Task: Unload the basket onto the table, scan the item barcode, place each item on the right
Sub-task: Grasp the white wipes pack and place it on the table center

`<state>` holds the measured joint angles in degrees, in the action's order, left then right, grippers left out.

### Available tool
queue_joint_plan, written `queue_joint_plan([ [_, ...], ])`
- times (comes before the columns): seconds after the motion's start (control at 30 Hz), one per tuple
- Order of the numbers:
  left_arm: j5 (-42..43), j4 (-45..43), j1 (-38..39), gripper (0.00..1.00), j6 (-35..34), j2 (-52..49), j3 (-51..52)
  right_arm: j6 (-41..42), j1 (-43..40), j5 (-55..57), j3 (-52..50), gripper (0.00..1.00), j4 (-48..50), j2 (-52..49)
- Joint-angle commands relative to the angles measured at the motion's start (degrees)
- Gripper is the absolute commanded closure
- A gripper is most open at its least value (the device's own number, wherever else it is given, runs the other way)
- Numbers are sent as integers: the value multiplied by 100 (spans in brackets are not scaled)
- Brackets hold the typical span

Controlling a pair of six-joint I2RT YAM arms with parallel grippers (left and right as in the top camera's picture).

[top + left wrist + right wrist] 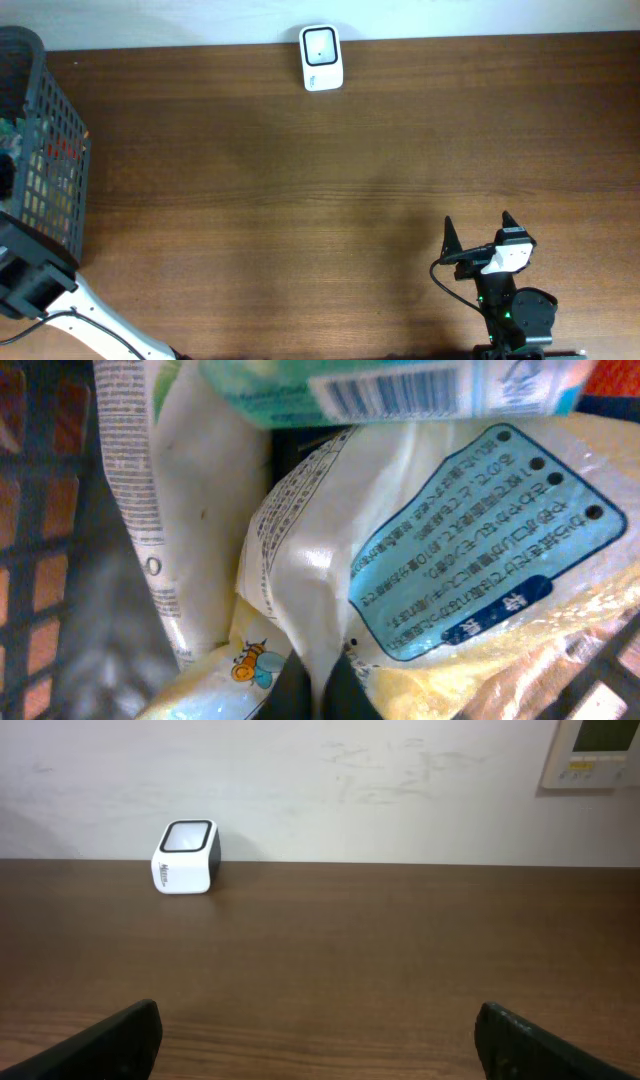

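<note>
Fingers of the right gripper [477, 220] stand wide apart, holding nothing, above the table's [300, 200] near edge toward its right corner, well away from any item. At the left edge the left arm [35, 285] dips into the dark mesh basket [50, 130], which is stuffed with packets. A white-and-yellow packet [450, 560] with a blue label lies slantwise right under the left gripper [322, 700], with a tall white pouch [190, 510] beside it. Above, a greenish packet [260, 385] shows its barcode [390, 395]. That gripper is clenched, seemingly on the packet's fold, though I cannot tell if it truly holds. Left is plainly the nearer arm. Farthest off, the white scanner [321, 58] sits mid far edge, well apart from the basket.
</note>
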<state>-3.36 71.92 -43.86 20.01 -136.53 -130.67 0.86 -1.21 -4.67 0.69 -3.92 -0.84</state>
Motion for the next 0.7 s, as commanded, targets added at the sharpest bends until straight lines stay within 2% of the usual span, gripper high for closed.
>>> queue_joint_plan([
  [0.0, 39, 566, -20, 100, -807, -201, -1060, -2, -31, -72, -37, 1, -15, 37],
  [0.17, 203, 1602, -15, 100, -1989, -199, -3897, -2, -31, -72, -37, 1, -17, 37],
  [0.23, 901, 1775, -9, 100, -2234, -96, -4916, -2, -31, -72, -37, 1, -17, 37],
  [0.33, 1779, 1585, 109, 100, -2347, 614, -4911, -2, -31, -72, -37, 1, -17, 37],
  [0.43, 1926, 1779, 549, 100, -2345, 1115, -4911, -2, -31, -72, -37, 1, -17, 37],
  [0.53, 1902, 2430, 1290, 100, -2304, 1259, -4909, -2, -31, -72, -37, 1, -15, 37],
  [0.6, 1950, 2479, 2448, 100, -2258, 1185, -4118, -2, -31, -72, -37, 1, -17, 37],
  [0.67, 1950, 2479, 3082, 100, -2256, 1130, -3429, -2, -31, -72, -37, 1, -17, 37],
])
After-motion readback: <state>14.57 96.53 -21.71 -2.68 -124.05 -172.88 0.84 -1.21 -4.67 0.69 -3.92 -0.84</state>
